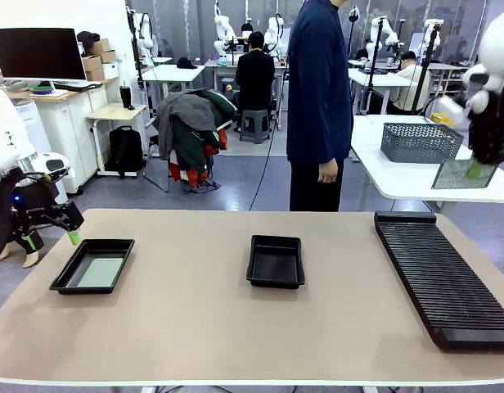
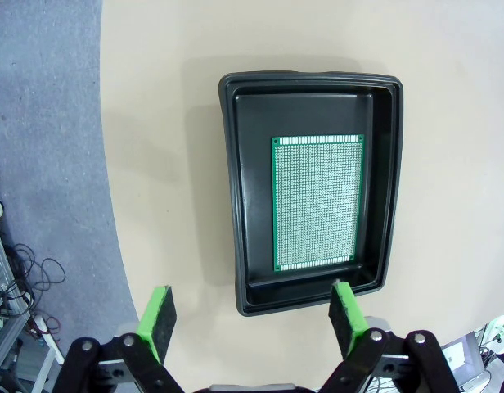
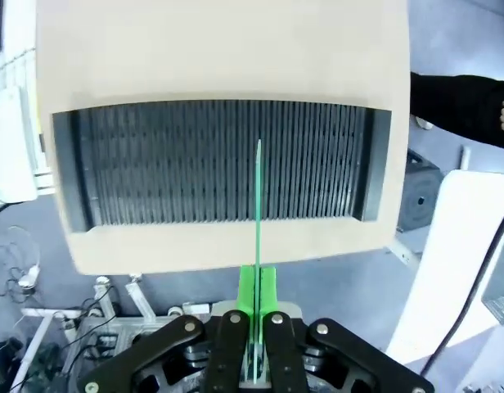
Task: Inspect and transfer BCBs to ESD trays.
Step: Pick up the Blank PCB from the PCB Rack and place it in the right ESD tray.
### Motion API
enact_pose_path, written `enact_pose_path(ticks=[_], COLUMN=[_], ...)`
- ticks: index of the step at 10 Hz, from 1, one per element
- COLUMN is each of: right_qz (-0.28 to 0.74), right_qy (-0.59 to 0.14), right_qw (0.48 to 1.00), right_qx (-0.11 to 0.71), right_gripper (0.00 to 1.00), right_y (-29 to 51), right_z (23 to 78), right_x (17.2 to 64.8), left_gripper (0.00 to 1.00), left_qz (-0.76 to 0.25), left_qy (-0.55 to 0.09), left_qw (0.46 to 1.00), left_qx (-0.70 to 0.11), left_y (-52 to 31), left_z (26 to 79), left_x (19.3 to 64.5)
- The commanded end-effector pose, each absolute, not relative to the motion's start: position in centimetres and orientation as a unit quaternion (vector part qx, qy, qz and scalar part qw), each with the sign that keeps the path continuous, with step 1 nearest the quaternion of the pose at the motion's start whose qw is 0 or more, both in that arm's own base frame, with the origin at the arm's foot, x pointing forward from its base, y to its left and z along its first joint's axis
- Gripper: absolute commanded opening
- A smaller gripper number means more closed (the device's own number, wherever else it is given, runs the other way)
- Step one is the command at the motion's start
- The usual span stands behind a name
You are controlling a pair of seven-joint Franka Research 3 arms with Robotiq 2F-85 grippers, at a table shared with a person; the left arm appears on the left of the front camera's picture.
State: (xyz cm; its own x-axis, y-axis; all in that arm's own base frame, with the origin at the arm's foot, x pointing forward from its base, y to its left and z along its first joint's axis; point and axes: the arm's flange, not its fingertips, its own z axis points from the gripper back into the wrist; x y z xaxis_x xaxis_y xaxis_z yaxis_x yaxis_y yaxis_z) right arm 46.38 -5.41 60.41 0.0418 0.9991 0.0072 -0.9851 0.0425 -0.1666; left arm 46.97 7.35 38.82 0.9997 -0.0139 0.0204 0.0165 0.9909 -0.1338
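Your left gripper (image 2: pixel 252 309) is spread wide with nothing between the green pads (image 2: pixel 159 315). It hangs above one short end of the left ESD tray (image 2: pixel 232 205). One BCB (image 2: pixel 317 201) lies flat on that tray's floor, nearer one long wall, clear of the gripper.

Your right gripper (image 3: pixel 257 288) is pressed together, pinching a second BCB (image 3: pixel 258 192) by its upper edge. The board stands edge-on to the wrist camera, held high, with the ribbed rack (image 3: pixel 154 164) below it at the right end of the desk (image 1: pixel 203 327).

The other ESD tray (image 1: pixel 276 262) sits mid-desk, well apart from both grippers. A person (image 1: pixel 319 98) stands at the far side.
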Motion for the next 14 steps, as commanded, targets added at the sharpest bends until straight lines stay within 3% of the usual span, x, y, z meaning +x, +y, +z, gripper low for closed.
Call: enact_pose_path(ticks=[1, 6, 14], right_qz=[0.675, 0.672, 0.681], right_qy=[-0.046, -0.054, -0.057], right_qw=[0.735, 0.737, 0.728], right_qx=[-0.043, -0.037, -0.048], right_gripper=[0.00, 0.00, 0.00], right_y=[-5.6, -6.0, -6.4], right_z=[64.7, 71.2, 71.2], right_x=[46.1, 44.5, 43.9], left_gripper=[1.00, 1.00, 1.00], left_qz=[-0.011, -0.011, -0.011], left_qy=[-0.015, -0.015, -0.015], left_qw=[0.997, 0.997, 0.997], left_qx=[-0.071, -0.071, -0.071], left_y=[7.4, 7.4, 7.4], left_z=[38.7, 38.7, 38.7], left_x=[46.8, 46.8, 46.8])
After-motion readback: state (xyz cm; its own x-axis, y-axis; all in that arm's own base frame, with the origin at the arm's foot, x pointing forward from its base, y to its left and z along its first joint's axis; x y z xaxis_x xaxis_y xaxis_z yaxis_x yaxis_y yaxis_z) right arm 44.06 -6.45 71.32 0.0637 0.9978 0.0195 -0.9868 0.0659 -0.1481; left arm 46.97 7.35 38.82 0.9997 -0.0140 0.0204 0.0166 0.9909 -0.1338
